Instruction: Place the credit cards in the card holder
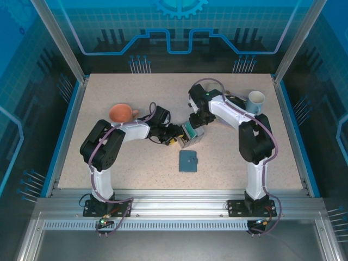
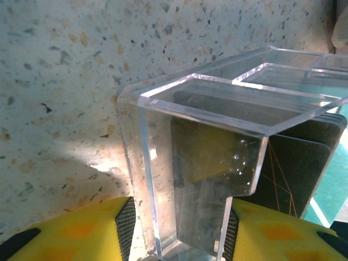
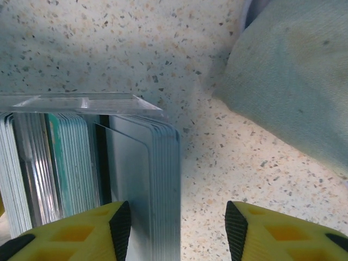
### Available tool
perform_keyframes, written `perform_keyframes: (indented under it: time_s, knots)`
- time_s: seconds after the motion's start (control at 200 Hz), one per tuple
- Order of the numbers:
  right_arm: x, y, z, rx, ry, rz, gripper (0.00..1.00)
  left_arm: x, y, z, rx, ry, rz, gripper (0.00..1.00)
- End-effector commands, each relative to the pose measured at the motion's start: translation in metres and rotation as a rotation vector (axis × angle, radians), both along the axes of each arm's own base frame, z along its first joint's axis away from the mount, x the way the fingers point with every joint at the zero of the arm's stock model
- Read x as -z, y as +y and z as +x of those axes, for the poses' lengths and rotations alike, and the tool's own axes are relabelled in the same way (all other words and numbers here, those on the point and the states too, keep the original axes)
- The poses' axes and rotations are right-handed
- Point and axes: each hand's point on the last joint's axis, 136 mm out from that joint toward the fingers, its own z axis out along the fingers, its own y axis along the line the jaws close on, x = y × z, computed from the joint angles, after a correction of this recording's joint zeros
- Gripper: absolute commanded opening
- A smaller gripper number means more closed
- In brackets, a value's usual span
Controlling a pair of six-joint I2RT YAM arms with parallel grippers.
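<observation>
I am seeing the left gripper (image 2: 176, 231) grasping a clear acrylic card stand (image 2: 206, 125). In its wrist view both yellow fingers (image 2: 81, 234) are pressing their black pads against the stand's two side walls, so this hand is clenching the stand and nothing else.

From overhead, the stand is sitting near the middle of the speckled stone-pattern table (image 1: 109, 92), between the two grippers.

The thin flat plastic credit cards (image 3: 144, 179) are standing on edge, packed together inside the stand. I am making out silver-grey ones, a teal-green one and dark ones, and their ends are sticking out past the clear walls.

The right gripper (image 3: 176, 223) is hanging released over the outer end of that stack. One pad is lying just beside the outermost cards. The other pad is standing apart from them, with bare table showing in the gap, so it is pinching nothing.

The slate-blue soft folding wallet (image 1: 188, 161) is lying flat on the table, just on the near side of the stand and apart from it, closer to the arm bases, and neither gripper is touching it.

An orange ceramic cup (image 1: 122, 113) is resting behind the left arm, and a pale mug (image 1: 255, 100) is standing at the far right, behind the right arm.
</observation>
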Motion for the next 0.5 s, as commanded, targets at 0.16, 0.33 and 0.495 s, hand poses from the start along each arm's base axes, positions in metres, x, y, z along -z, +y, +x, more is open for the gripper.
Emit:
perform_keyframes:
  time_s: [0.16, 0.33, 0.495]
  knots:
    - [-0.010, -0.006, 0.005, -0.040, -0.053, -0.118, 0.49, 0.017, 0.006, -0.008, -0.011, 0.063, 0.042, 0.44]
    - [-0.022, -0.010, 0.005, -0.031, -0.078, -0.125, 0.42, 0.018, 0.007, -0.009, -0.011, 0.064, 0.045, 0.43]
    - [-0.025, -0.010, 0.002, -0.024, -0.078, -0.109, 0.39, 0.017, 0.007, -0.009, -0.007, 0.063, 0.046, 0.43]
